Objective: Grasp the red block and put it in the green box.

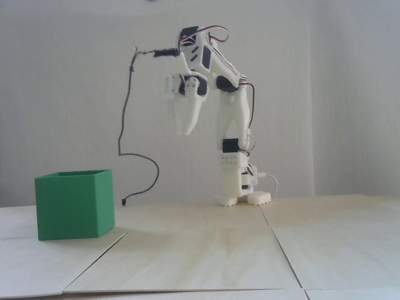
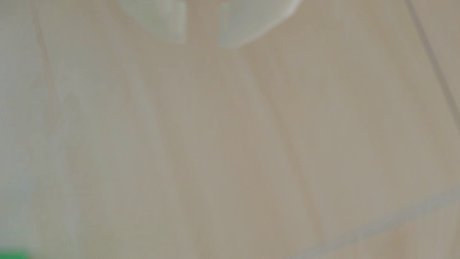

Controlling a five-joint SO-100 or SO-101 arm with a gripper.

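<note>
Green box (image 1: 75, 204), open-topped and upright on the pale wood table, left in the fixed view.

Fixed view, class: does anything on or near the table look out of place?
Yes. A black cable hangs off the arm's top and runs down to the table's back edge, beyond the green box. No red block shows anywhere.

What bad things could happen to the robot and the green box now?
1. No red block shows in either view, so the gripper, hanging empty in the air with its fingers a little apart, may have nothing to grab.
2. The slack black cable dangles from the arm down near the green box; a swing that way might snag it or nudge the box.
3. The wrist view is blurry, so aiming could be poor.
</note>
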